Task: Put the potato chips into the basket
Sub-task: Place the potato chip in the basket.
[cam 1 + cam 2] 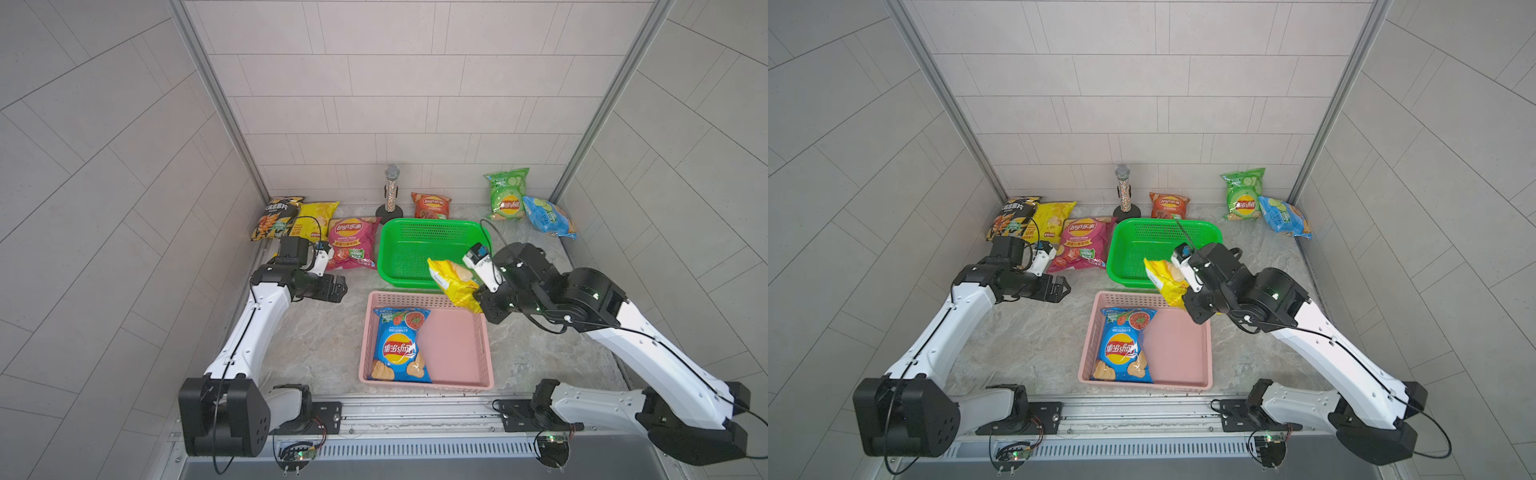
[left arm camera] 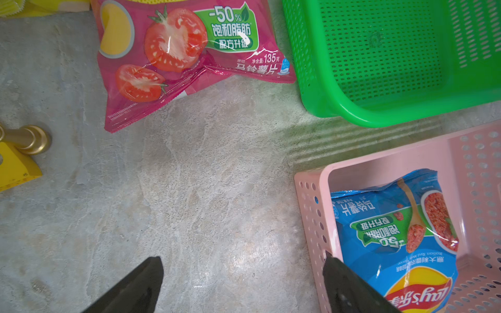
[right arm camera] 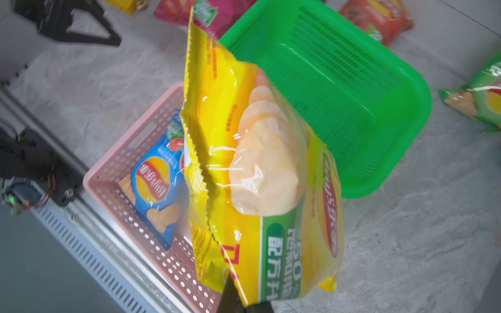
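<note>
One glossy yellow chip bag (image 1: 453,280) pinched tight in our right gripper (image 1: 478,302), hanging over pink perforated plastic basket (image 1: 455,349) far-right corner; we judge open basket floor lies near-left of bag. Left gripper (image 1: 340,289) gaping, empty.

Yellow chip bag (image 3: 257,162): glossy film; green basket (image 1: 415,249): shiny perf. plastic; pink basket (image 1: 453,349): matt; tabletop (image 1: 324,332): stone-look

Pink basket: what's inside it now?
One blue Lay's bag lies flat in the pink basket's left half; the rest of the floor is bare. The lifted yellow bag covers its far right corner, and nothing under the blue bag shows.
</note>
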Controlling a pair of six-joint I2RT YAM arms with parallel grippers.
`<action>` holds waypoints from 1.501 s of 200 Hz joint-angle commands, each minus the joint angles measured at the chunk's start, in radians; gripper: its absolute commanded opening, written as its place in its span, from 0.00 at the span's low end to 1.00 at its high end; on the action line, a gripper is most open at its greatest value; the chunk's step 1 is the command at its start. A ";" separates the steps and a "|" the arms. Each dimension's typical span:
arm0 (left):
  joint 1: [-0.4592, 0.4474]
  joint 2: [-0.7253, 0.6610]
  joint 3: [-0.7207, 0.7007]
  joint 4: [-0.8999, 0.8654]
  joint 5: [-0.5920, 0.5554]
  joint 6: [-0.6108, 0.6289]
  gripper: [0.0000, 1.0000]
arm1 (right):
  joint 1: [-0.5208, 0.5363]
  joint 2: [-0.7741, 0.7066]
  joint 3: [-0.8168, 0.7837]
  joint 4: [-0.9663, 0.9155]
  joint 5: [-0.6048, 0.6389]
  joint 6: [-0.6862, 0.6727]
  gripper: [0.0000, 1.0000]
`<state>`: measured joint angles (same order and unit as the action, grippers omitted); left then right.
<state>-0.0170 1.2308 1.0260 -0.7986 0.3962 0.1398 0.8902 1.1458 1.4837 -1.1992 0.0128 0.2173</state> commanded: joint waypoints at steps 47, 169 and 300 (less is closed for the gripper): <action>0.005 0.005 -0.008 -0.011 0.003 0.013 1.00 | 0.318 0.201 -0.025 -0.134 0.397 -0.210 0.00; 0.006 0.015 -0.006 -0.011 0.002 0.011 1.00 | 0.476 0.181 -0.209 -0.087 0.572 -0.285 0.00; 0.005 0.011 -0.006 -0.011 0.004 0.011 0.99 | 0.516 0.285 -0.291 -0.058 0.688 -0.217 0.02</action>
<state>-0.0170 1.2400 1.0256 -0.7986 0.3962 0.1394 1.4006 1.4158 1.1908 -1.2190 0.6670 -0.0479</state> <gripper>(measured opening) 0.996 0.068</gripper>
